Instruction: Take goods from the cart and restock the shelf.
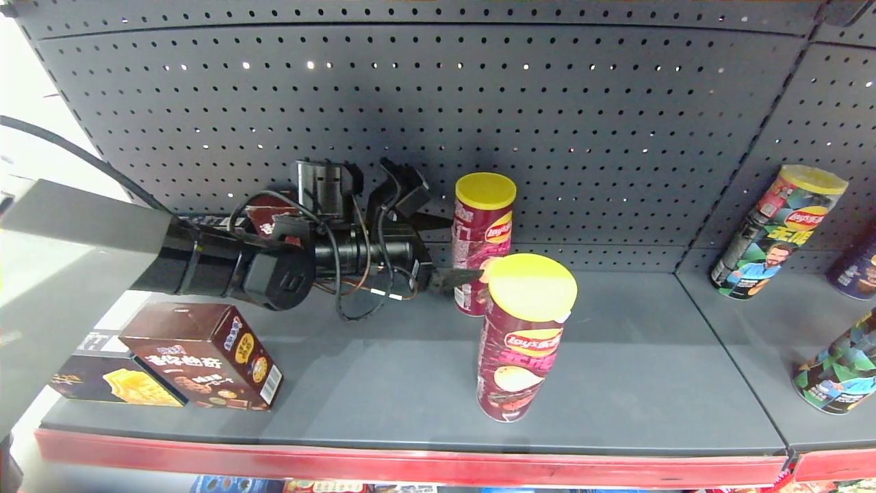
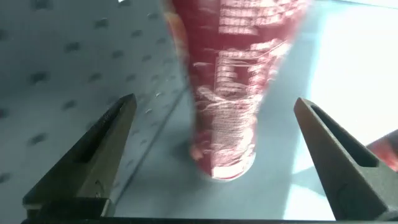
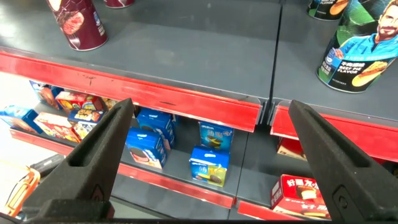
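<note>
Two maroon chip cans with yellow lids stand on the grey shelf (image 1: 650, 370): a rear can (image 1: 483, 236) near the pegboard and a front can (image 1: 523, 339) closer to the red edge. My left gripper (image 1: 467, 248) reaches in from the left at the rear can's height and is open. In the left wrist view the rear can (image 2: 233, 93) stands upright just beyond the spread fingers (image 2: 93, 162) of the left gripper (image 2: 214, 102), untouched. My right gripper (image 3: 210, 104) hangs open and empty in front of the shelf's red edge (image 3: 186, 99), with the front can (image 3: 78, 22) farther off.
A brown cookie box (image 1: 205, 356) leans on a dark box (image 1: 113, 380) at the shelf's front left. Green-blue cans (image 1: 777, 233) (image 1: 835, 373) and a purple one (image 1: 855, 267) stand in the right bay. Lower shelves hold blue boxes (image 3: 149, 140).
</note>
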Controlling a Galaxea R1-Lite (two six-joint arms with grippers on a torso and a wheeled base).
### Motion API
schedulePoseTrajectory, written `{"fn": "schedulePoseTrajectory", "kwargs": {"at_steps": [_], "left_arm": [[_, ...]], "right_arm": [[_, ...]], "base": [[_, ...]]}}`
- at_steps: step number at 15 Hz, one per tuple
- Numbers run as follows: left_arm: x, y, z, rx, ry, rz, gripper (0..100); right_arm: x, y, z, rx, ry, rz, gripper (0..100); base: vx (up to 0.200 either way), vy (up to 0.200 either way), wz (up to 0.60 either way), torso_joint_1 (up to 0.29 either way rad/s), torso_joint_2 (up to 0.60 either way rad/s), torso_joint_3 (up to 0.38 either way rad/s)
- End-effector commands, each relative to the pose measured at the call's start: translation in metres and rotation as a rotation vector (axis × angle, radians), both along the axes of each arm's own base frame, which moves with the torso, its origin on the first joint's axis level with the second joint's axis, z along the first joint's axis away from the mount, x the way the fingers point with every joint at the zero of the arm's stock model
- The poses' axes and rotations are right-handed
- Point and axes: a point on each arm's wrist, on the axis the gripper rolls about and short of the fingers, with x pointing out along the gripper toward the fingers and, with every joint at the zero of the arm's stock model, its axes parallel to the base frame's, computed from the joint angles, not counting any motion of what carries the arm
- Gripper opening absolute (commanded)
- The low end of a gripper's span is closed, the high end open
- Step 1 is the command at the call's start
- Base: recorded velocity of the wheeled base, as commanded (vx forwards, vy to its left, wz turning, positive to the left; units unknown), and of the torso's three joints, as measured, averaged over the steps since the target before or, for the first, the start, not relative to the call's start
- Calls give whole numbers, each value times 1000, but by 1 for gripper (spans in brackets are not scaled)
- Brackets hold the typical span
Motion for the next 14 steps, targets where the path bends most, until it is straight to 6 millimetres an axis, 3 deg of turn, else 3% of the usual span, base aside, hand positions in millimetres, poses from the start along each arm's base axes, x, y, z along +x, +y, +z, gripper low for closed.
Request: {"fn": "schedulePoseTrajectory", "kwargs": {"at_steps": [1,14], "left_arm": [[-9,5,12,0,-22,32,100],[-5,8,13,49,-38,234,100]], "right_arm": [[0,0,0,-1,1,1,100],[0,0,0,-1,1,1,100]], "base": [[0,0,0,0,0,0],[0,0,0,0,0,0]]}}
